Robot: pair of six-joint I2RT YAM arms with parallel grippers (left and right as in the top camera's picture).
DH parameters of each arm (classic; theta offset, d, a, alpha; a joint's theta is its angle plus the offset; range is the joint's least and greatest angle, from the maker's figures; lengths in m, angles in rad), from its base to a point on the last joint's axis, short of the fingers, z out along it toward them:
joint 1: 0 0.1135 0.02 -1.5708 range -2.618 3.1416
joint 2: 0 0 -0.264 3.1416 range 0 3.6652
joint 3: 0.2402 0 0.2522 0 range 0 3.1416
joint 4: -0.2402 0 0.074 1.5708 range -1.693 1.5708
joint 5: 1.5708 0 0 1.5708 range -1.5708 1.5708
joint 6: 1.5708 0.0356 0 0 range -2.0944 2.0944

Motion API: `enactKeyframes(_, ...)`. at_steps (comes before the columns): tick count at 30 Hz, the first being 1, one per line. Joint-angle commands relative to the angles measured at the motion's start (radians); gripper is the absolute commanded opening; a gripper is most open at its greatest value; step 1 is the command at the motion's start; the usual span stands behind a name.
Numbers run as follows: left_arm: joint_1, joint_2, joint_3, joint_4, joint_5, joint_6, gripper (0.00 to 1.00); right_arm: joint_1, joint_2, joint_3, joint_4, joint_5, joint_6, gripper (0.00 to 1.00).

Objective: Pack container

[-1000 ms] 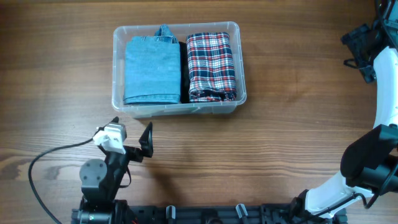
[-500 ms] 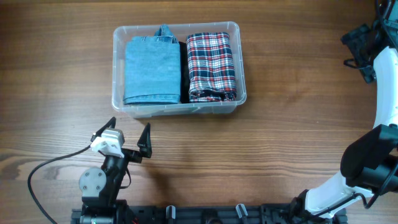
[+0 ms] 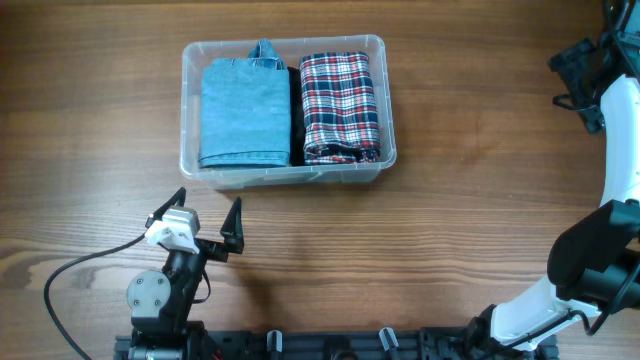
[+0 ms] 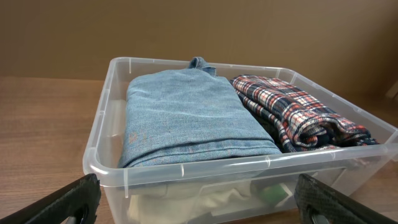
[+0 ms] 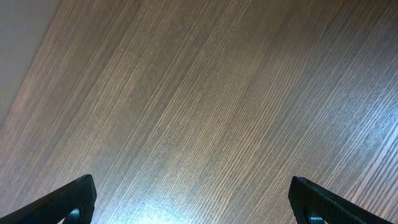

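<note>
The clear plastic container (image 3: pixel 189 110) stands on the wooden table at upper centre. In it lie a folded blue denim garment (image 3: pixel 243 112) on the left and a folded red, white and navy plaid garment (image 3: pixel 340 105) on the right, with something dark between them. The left wrist view shows the container (image 4: pixel 106 155) close ahead, with the denim (image 4: pixel 186 115), the plaid (image 4: pixel 298 115) and white cloth (image 4: pixel 205 199) beneath. My left gripper (image 3: pixel 208 212) is open and empty just in front of the container. My right gripper (image 3: pixel 575 70) is at the far right edge, open over bare wood.
A black cable (image 3: pixel 75 265) loops on the table left of the left arm's base. The white right arm (image 3: pixel 620 140) runs down the right edge. A black rail (image 3: pixel 330 345) lies along the front edge.
The left arm drew back a little toward the front edge and lower left between one second ago and half a second ago. Nothing has moved since.
</note>
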Motion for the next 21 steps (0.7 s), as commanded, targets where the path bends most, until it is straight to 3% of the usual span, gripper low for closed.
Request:
enactKeyframes(1,0.010,-0.012,-0.011,0.003,0.002,0.012,1.00,0.004,0.016,-0.004,0.002,-0.005,0.009,1.00)
enactKeyframes(21,0.010,-0.012,-0.011,0.003,0.002,0.012,1.00,0.006,-0.011,-0.004,0.002,-0.005,0.009,1.00)
